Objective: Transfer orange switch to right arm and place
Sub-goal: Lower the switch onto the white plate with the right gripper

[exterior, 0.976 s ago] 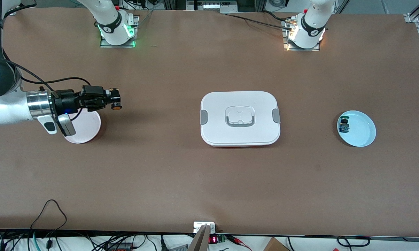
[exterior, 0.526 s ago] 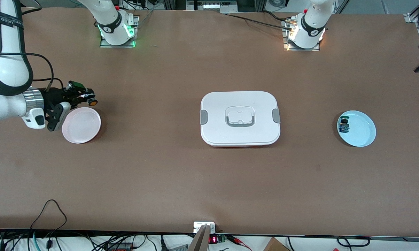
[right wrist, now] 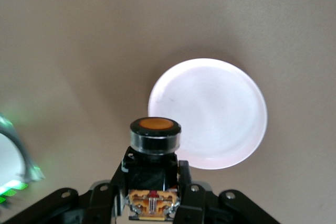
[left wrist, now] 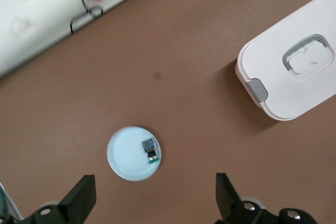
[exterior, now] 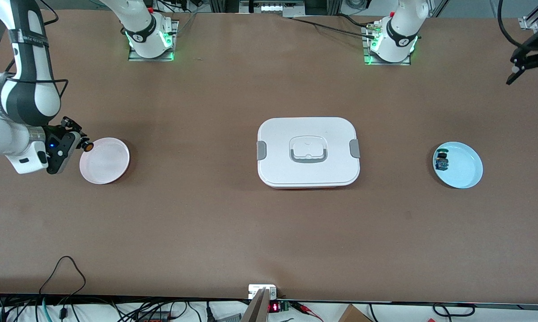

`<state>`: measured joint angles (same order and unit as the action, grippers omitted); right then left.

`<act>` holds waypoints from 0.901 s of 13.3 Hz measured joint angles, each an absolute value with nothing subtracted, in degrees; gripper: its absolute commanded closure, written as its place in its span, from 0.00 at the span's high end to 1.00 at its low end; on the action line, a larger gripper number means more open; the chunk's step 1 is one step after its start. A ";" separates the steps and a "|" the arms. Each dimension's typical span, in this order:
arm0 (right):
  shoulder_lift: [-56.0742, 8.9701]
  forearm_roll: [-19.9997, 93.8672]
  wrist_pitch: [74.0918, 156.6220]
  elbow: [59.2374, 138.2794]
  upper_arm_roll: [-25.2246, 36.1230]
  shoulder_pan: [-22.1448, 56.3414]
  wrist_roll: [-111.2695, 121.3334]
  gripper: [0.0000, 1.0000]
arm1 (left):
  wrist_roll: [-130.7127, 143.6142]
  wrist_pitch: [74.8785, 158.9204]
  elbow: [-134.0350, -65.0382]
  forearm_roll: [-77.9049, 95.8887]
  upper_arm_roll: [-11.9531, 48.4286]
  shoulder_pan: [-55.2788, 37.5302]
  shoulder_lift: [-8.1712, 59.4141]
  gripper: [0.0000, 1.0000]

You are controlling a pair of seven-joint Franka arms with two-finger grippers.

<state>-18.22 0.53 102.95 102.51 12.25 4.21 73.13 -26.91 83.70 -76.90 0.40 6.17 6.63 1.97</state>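
The orange switch (exterior: pixel 88 146) has a round orange cap, a black collar and a tan-orange body. My right gripper (exterior: pixel 82 144) is shut on it and holds it over the table just off the rim of the pink plate (exterior: pixel 104 160), toward the right arm's end. In the right wrist view the orange switch (right wrist: pixel 155 139) stands between the fingers of the right gripper (right wrist: pixel 154 188), with the pink plate (right wrist: pixel 210 111) under and ahead of it. My left gripper (exterior: pixel 524 59) hangs open and empty over the table's edge at the left arm's end; the left gripper (left wrist: pixel 153 203) shows both fingers wide apart.
A white lidded box (exterior: pixel 308 152) sits mid-table. A light blue plate (exterior: pixel 463 172) toward the left arm's end carries a small blue-green part (exterior: pixel 442 161). The left wrist view shows the same blue plate (left wrist: pixel 126 156), the part (left wrist: pixel 150 150) and the box (left wrist: pixel 294 77).
The right arm has swung toward its own end of the table, carrying the orange switch to the pink plate's outer rim. The left gripper has moved up along the table's edge.
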 measured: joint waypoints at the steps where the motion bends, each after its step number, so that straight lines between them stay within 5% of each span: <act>1: -18.33 0.32 105.25 104.02 12.25 3.66 76.10 0.02 | -23.01 84.82 -79.79 0.47 4.63 5.34 1.97 1.00; 5: -18.63 -0.28 115.17 109.80 12.25 2.15 86.02 0.02 | -12.73 91.23 -90.66 0.47 4.24 4.44 1.60 1.00; 12: -19.53 -1.66 133.08 119.75 12.25 1.52 94.97 0.02 | -11.10 91.37 -91.37 0.47 3.67 4.41 -0.81 1.00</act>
